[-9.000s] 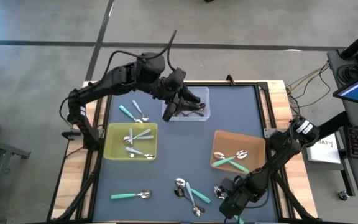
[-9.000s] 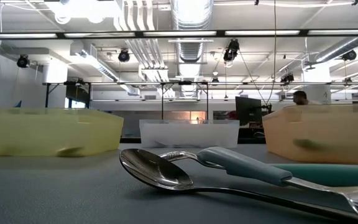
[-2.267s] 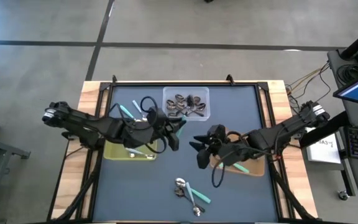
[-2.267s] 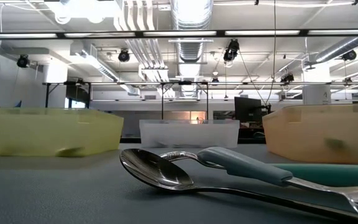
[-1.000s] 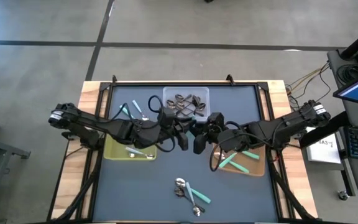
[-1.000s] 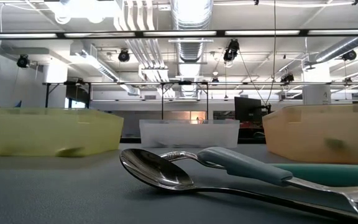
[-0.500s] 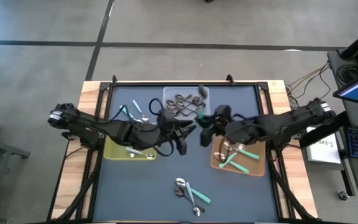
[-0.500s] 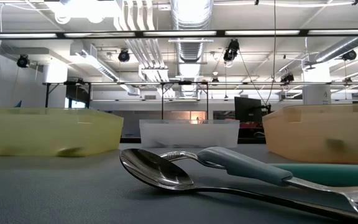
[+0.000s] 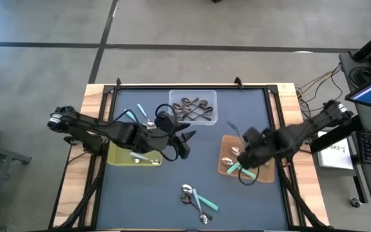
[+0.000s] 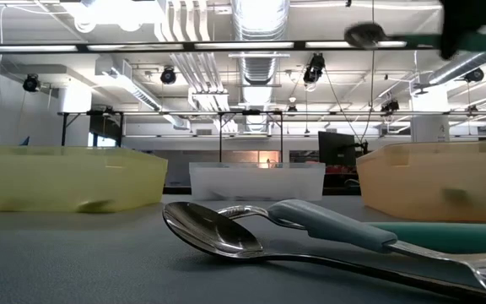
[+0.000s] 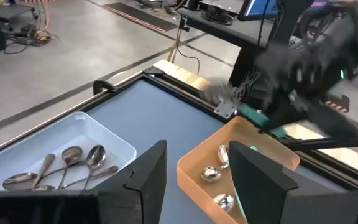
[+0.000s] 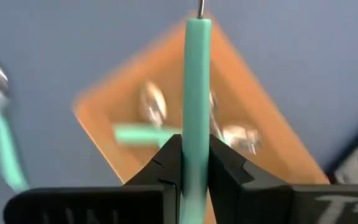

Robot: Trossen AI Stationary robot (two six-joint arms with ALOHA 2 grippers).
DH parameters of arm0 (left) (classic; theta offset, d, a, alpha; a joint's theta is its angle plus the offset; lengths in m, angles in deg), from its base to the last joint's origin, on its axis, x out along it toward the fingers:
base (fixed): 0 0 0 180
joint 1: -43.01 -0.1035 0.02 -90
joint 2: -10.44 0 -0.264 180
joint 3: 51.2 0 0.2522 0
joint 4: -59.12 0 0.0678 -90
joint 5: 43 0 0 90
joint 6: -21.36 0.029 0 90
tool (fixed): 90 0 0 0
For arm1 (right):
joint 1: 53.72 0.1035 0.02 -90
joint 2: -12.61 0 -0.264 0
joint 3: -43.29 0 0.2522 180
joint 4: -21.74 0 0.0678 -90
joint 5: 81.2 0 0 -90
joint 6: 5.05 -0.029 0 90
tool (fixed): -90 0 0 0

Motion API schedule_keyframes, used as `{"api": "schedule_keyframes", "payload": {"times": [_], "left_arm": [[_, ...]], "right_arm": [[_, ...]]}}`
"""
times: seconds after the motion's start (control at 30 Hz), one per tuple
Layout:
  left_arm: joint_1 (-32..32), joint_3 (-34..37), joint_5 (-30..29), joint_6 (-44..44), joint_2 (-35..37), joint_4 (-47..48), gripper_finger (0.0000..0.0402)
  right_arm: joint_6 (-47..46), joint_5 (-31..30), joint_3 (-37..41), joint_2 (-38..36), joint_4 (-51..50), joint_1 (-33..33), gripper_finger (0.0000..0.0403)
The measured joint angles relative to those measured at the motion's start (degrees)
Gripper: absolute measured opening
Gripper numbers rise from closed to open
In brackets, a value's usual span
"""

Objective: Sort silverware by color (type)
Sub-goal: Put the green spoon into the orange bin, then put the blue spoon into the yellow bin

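Right jaws clamped on teal-handled spoon [image 12: 197,93], clearest from its wrist; left jaws apart.

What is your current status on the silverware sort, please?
Right gripper shut on teal-handled spoon, above orange tray. Left gripper open, empty, mid-table. Nothing in the way.

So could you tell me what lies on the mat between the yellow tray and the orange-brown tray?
In the high view, only bare dark-blue mat lies between the yellow tray and the orange-brown tray; the left gripper, fingers open, hovers above that stretch.
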Motion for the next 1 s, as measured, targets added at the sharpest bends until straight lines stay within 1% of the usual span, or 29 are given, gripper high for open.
{"api": "schedule_keyframes", "payload": {"times": [0.13, 0.2, 0.4, 0.47, 0.53, 0.63, 0.7, 0.77, 0.87, 1.0], "left_arm": [[0.0, 0.0, -0.1, -0.1, 0.0, 0.5, 0.0152], [0.0, 0.0, -0.1, -0.1, 0.0, 0.5, 0.0152], [-0.1, 0.0, -0.1, -0.1, 0.0, 0.5, 0.0152], [-0.1, 0.0, 0.4, -0.1, 0.0, 0.7, 0.0152], [-0.1, 0.0, 4.9, -0.6, 0.0, 1.3, 0.0152], [0.0, 0.0, 16.5, -2.5, 0.1, 5.5, 0.0152], [0.1, 0.2, 23.3, -2.9, -0.3, 8.5, 0.0152], [0.5, 0.9, 27.6, -2.1, -0.9, 11.3, 0.0152], [1.0, 1.6, 34.5, 1.9, -3.1, 12.6, 0.0152], [2.1, 1.9, 43.7, 8.0, -7.9, 12.7, 0.0152]], "right_arm": [[0.6, 8.8, 4.7, 3.0, -0.7, 3.6, 0.0038], [1.1, 11.6, 7.0, 4.7, -0.7, 4.6, 0.0038], [2.3, 14.0, 13.6, 7.1, -0.3, 5.0, 0.0038], [1.9, 14.8, 14.5, 7.3, 0.0, 5.0, 0.0046], [2.4, 15.8, 14.7, 7.3, 0.0, 5.0, 0.0076], [2.5, 16.1, 14.0, 6.8, 0.2, 5.0, 0.0129], [2.7, 15.8, 12.9, 6.3, 0.0, 5.0, 0.0157], [3.9, 15.4, 11.3, 6.1, 0.0, 4.9, 0.0178], [5.6, 13.2, 8.6, 6.1, 0.1, 4.9, 0.0193], [7.5, 9.4, 4.9, 6.1, 0.2, 4.9, 0.0193]]}}
